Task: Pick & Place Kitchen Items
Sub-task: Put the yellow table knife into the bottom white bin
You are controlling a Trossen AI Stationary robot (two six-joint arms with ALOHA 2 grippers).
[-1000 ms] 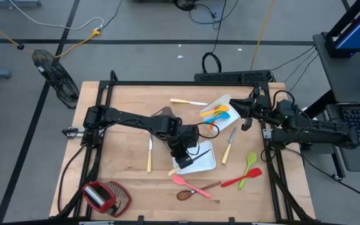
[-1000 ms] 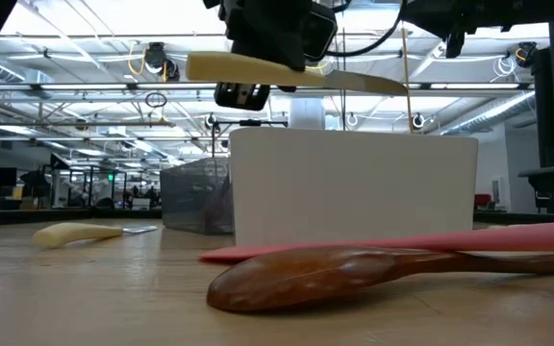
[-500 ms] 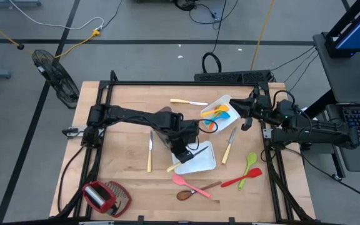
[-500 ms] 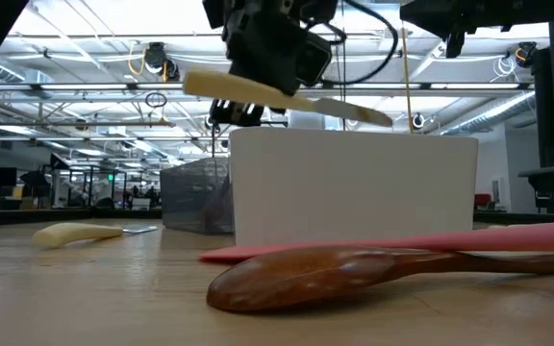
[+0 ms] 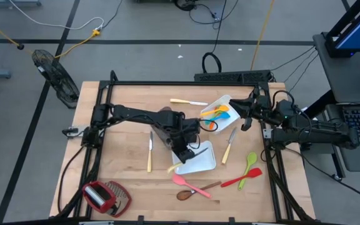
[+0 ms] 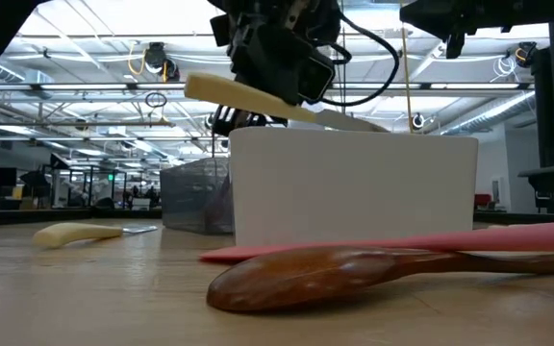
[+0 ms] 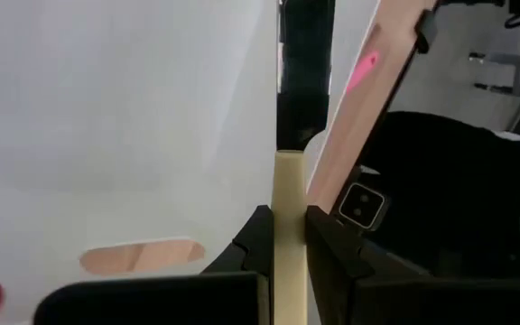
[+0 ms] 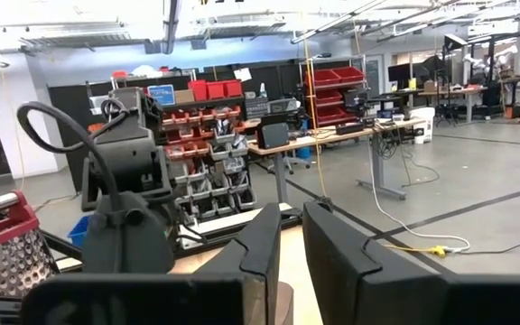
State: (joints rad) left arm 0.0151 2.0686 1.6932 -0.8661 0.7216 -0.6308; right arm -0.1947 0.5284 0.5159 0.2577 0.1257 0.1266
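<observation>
Pale-handled knife [image 6: 258, 96] is pinched by its handle in the left gripper [image 7: 286, 236], jaws closed tight on it, above the near white tray [image 5: 200, 164]. Its long axis tilts, blade dipping toward the tray; released so, it may catch the rim and tip out. Right gripper [image 8: 290, 236] waits near the far tray [image 5: 225, 104], jaws nearly closed and empty.

Colours I see on the light wood table [image 5: 124, 169]

White trays [image 5: 199, 159], cream-handled knife [image 6: 248, 94] in my dark left gripper [image 5: 183, 152], pink spatula [image 5: 189, 184], brown spoon [image 6: 354, 274], green [image 5: 250, 162] and red [image 5: 241, 180] utensils.
</observation>
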